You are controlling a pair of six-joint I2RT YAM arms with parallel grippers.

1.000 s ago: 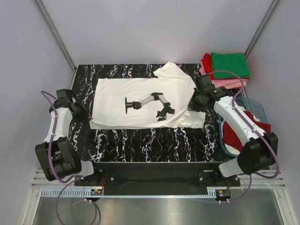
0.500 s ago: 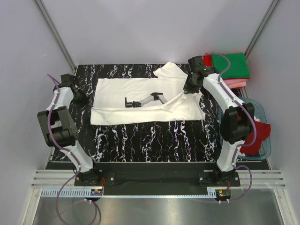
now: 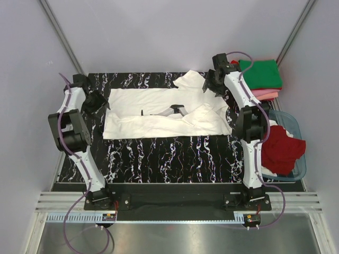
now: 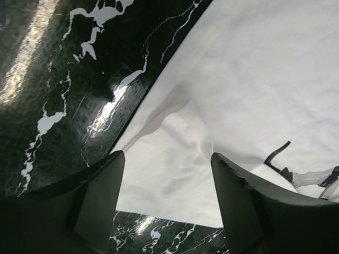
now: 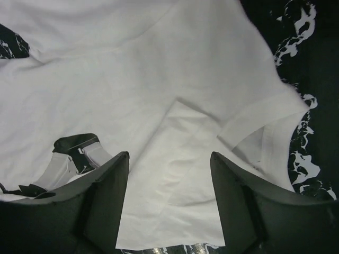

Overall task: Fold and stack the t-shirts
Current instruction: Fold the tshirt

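Observation:
A white t-shirt [image 3: 159,119] with a black robot-arm print [image 3: 175,109] lies on the black marble table [image 3: 159,156], its near half folded over toward the far side so that most of the print is covered. My left gripper [image 3: 99,102] hovers at the shirt's left end, open and empty [image 4: 167,180], with the white cloth [image 4: 238,79] below it. At the collar end my right gripper [image 3: 208,86] hangs open too [image 5: 169,180], above the folded cloth [image 5: 159,79] and a bit of the print [image 5: 74,153].
At the back right lies a stack of folded shirts, with green [image 3: 259,74] on top, pink [image 3: 265,94] beneath and red [image 3: 233,67] at its left. A translucent tub [image 3: 290,123] at the right edge holds a crumpled dark red shirt [image 3: 280,151].
Both arms swung from the shirt's near edge to the far side, carrying that edge over the print. Both grippers then opened and let go of the cloth.

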